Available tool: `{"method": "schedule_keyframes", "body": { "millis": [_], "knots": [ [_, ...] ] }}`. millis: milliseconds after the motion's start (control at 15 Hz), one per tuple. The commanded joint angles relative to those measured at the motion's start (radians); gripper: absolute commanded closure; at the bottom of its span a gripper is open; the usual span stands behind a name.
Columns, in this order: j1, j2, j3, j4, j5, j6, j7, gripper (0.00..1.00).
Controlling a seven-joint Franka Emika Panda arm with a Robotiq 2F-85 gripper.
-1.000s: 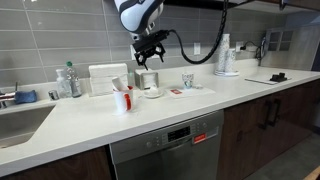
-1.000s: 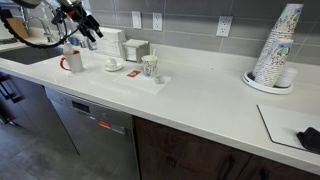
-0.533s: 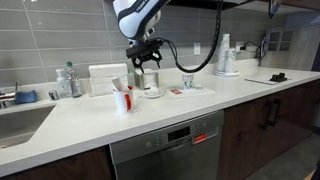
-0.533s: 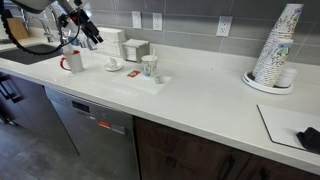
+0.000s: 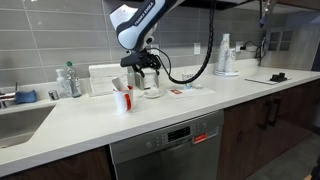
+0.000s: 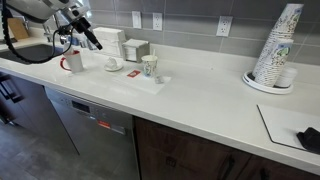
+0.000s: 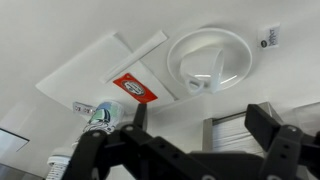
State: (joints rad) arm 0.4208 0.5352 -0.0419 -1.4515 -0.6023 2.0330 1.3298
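My gripper [image 5: 141, 63] hangs open and empty above the back of the white counter [image 5: 90, 122]. It is over the gap between a white mug with a red handle [image 5: 122, 99] and a white saucer with a small cup [image 5: 152, 91]. In an exterior view the gripper [image 6: 88, 37] is above and just behind the mug [image 6: 72, 61]. In the wrist view both dark fingers [image 7: 264, 125] stand wide apart. The saucer [image 7: 210, 63], a red packet [image 7: 133, 88] and a patterned paper cup [image 7: 100, 116] lie beyond them.
A napkin dispenser [image 5: 107, 78] and bottles [image 5: 68, 82] stand against the tiled wall, with a sink [image 5: 18, 122] at one end. A paper cup [image 6: 150, 66] stands by a flat white napkin. A tall stack of paper cups [image 6: 276, 48] and a dark object [image 6: 308, 138] are further along.
The arm has turned and come a little lower. The gripper stays open.
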Motion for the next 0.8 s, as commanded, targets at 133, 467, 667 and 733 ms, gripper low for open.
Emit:
{"method": "schedule_keyframes", "body": {
  "millis": [133, 467, 667, 733],
  "knots": [
    [-0.009, 0.009, 0.014, 0.017, -0.006, -0.009, 0.008, 0.00],
    [0.000, 0.035, 0.016, 0.049, 0.021, -0.097, 0.054, 0.00],
    [0.003, 0.048, 0.016, 0.058, 0.015, -0.134, 0.113, 0.00],
    [0.005, 0.052, 0.014, 0.057, 0.005, -0.125, 0.137, 0.00]
  ]
}}
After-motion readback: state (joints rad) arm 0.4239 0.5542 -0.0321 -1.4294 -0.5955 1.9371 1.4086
